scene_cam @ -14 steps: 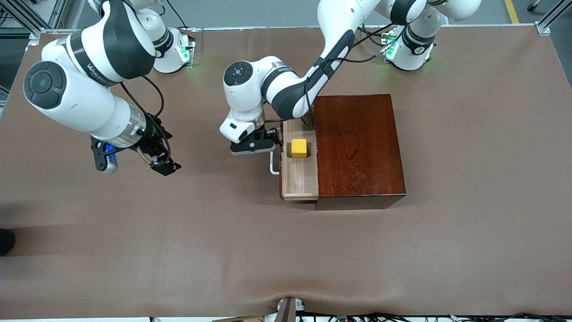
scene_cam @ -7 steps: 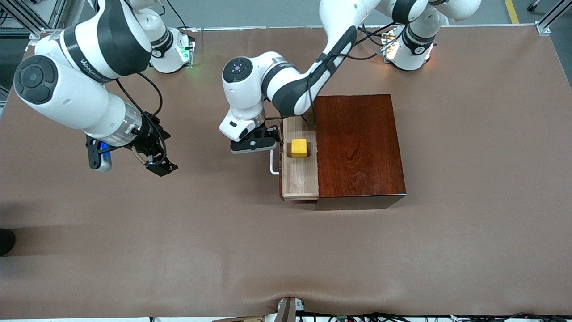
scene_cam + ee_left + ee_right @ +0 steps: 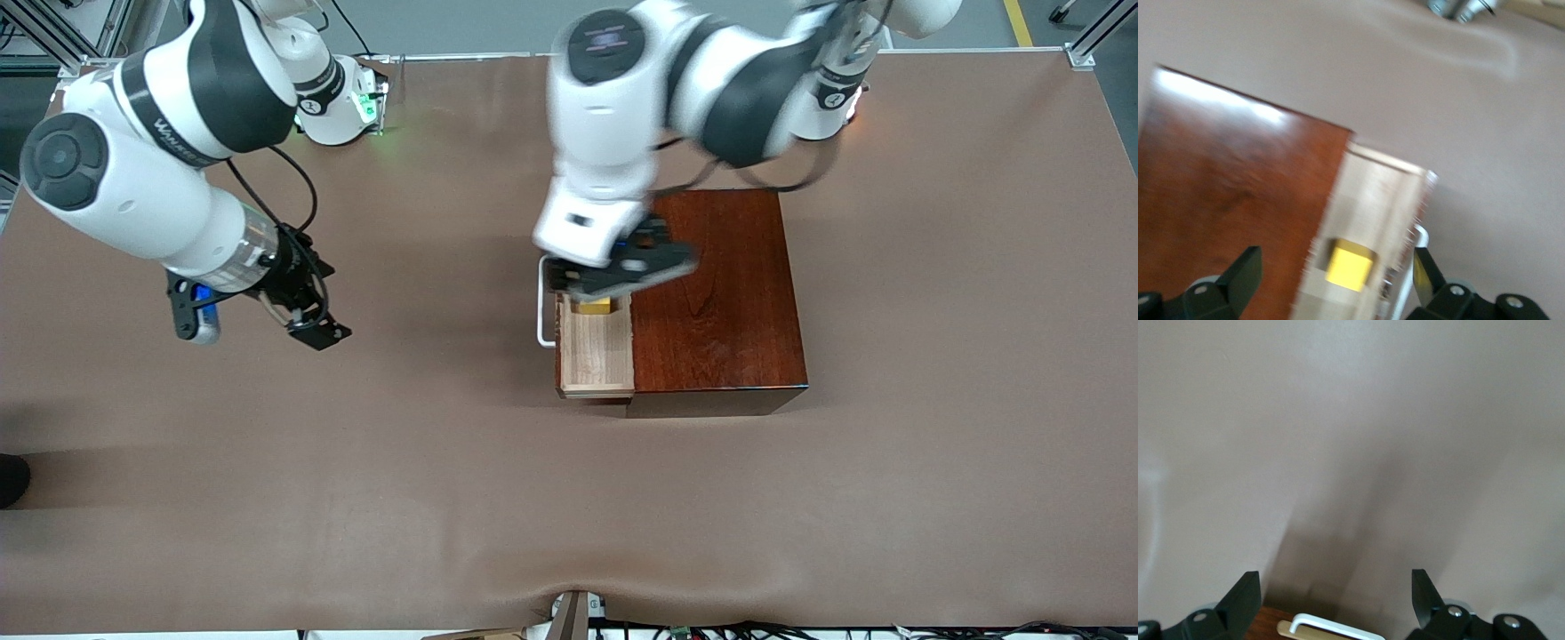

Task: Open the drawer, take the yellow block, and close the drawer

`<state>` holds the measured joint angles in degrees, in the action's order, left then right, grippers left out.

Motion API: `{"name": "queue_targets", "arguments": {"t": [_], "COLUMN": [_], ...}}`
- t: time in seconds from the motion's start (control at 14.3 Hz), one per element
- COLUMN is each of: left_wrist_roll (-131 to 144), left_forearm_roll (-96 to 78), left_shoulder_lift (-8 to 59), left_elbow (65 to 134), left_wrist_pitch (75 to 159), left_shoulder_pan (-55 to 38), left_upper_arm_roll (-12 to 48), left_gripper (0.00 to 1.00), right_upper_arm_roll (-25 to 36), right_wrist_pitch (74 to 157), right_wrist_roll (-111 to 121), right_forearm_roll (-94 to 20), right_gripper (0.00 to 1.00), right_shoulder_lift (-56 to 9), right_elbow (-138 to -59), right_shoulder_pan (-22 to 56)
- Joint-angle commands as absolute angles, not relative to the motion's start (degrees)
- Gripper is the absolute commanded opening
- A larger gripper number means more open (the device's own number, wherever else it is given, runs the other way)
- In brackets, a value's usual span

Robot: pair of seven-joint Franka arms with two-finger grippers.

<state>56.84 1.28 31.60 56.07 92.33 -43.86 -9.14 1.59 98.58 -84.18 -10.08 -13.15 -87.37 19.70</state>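
Drawer (image 3: 596, 356): pulled open from the wooden box (image 3: 711, 293) mid-table.
Yellow block (image 3: 1349, 265): inside the drawer.
Left end effector (image 3: 620, 267): fingers spread, over the block.
Right end effector (image 3: 307, 322): spread, waiting above bare table (image 3: 356, 498).
Risk: an off-centre descent could strike the drawer wall or nudge the block.

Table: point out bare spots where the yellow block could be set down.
Bare table lies nearer the front camera than the wooden box, and between box and right gripper. Crowded: the open drawer, where the left gripper hangs over the yellow block.
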Motion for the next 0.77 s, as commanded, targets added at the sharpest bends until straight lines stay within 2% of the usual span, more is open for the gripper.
{"name": "queue_targets", "arguments": {"t": [0.0, 0.28, 0.49, 0.7], "left_wrist_roll": [49.87, 38.25, 30.79, 25.77], "left_forearm_roll": [2.20, 1.76, 1.23, 1.23], "left_shoulder_lift": [26.03, 23.03, 21.01, 19.69], "left_elbow": [60.29, 60.82, 60.82, 61.61], "left_wrist_pitch": [88.97, 84.48, 79.82, 77.70], "left_shoulder_pan": [-37.03, -27.01, -21.64, -17.77], "left_upper_arm_roll": [-8.26, -7.82, -7.73, -7.73], "left_gripper": [1.00, 1.00, 1.00, 1.00], "right_upper_arm_roll": [1.41, 1.41, 1.41, 1.41], "right_wrist_pitch": [97.29, 97.73, 98.26, 105.17], "right_wrist_roll": [-84.29, -94.88, -103.95, -114.48], "right_forearm_roll": [-10.37, -10.72, -10.46, -10.28], "right_gripper": [1.00, 1.00, 1.00, 1.00], "right_shoulder_lift": [-13.97, -16.25, -20.55, -25.56], "right_elbow": [-85.96, -85.87, -83.07, -80.95], "right_shoulder_pan": [21.44, 25.40, 29.87, 34.88]}}
